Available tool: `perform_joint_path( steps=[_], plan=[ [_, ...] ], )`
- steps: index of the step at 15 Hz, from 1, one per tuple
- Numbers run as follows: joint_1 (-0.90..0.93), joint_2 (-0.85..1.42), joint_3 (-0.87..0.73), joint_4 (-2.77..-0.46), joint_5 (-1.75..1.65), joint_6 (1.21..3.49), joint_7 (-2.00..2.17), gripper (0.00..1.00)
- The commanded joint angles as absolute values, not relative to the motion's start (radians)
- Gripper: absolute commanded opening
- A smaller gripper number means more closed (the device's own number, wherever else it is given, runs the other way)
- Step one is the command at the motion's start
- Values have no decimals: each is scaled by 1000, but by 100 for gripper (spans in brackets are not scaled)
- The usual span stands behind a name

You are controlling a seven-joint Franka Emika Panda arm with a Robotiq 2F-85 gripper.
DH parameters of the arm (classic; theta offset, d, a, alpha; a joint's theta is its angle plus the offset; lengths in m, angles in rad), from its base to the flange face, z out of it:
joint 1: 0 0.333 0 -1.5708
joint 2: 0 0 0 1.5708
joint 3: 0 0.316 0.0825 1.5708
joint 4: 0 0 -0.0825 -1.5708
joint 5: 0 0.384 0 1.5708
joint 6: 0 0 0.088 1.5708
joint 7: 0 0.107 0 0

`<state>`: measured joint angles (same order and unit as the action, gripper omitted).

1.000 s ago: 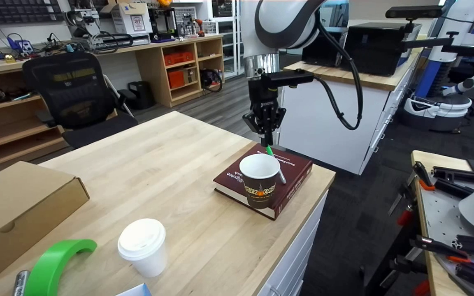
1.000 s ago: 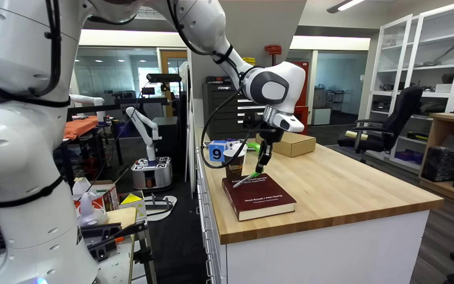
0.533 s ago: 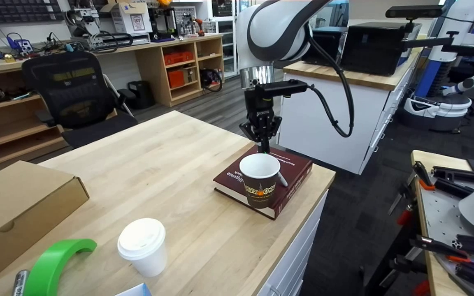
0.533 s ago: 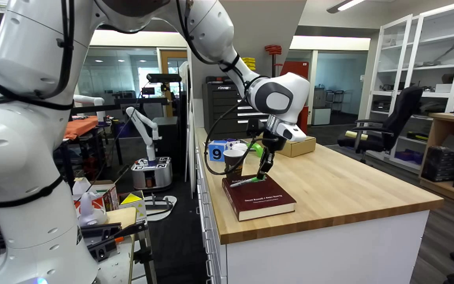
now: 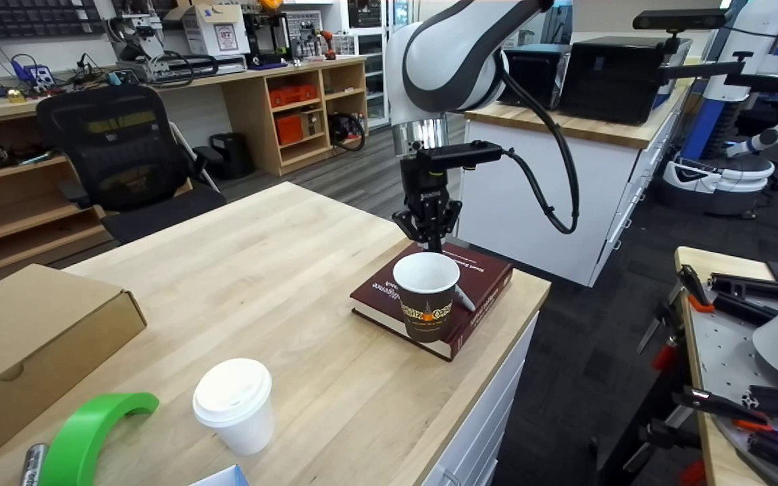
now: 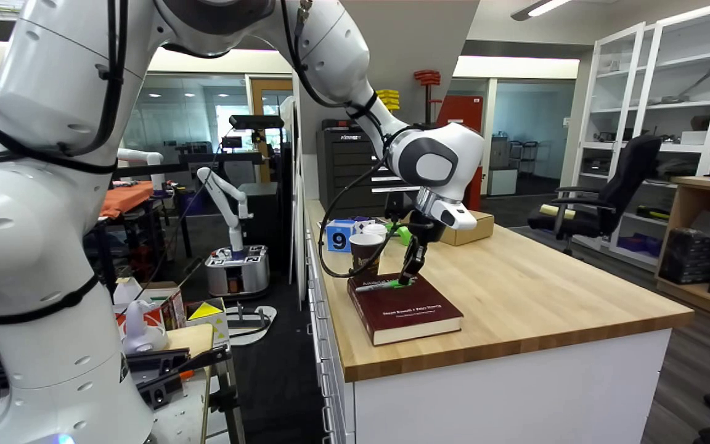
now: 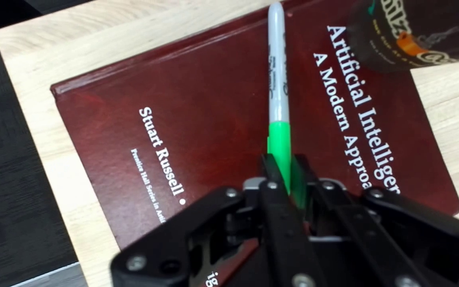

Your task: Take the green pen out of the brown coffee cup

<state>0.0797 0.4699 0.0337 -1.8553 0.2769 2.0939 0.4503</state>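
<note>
The gripper (image 7: 285,160) stands over the book (image 7: 213,107), jaws closed to pen width around the green pen (image 7: 279,97) near its capped end. The pen extends along the book's top, outside the brown coffee cup (image 7: 414,32) at the book's edge. This end grip presumably lets the pen settle flat; full contact is unconfirmed.

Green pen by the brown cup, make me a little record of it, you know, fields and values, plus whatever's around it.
Item: green pen
Position: outside the brown cup, nearly level over the book; contact with the book unclear
Grip: fingers closed on its green end
Cup: upright at the book's edge
Book: dark red, flat on the table
Also in view: white lidded cup, green curved piece, cardboard box
</note>
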Motion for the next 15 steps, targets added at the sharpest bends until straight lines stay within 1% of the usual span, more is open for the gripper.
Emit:
perform_joint_path(
  steps=[1, 2, 3, 6, 7, 10, 15],
  plan=[
    [86, 459, 31, -1867, 302, 2122, 458, 38],
    [88, 454, 30, -1872, 299, 2131, 460, 39],
    [92, 446, 28, -1879, 296, 2144, 467, 43],
    [94, 432, 32, -1894, 306, 2184, 469, 63],
    [92, 470, 29, -1854, 286, 2149, 452, 44],
    [95, 469, 29, -1854, 288, 2161, 452, 63],
    [95, 469, 29, -1855, 288, 2163, 452, 63]
  ],
)
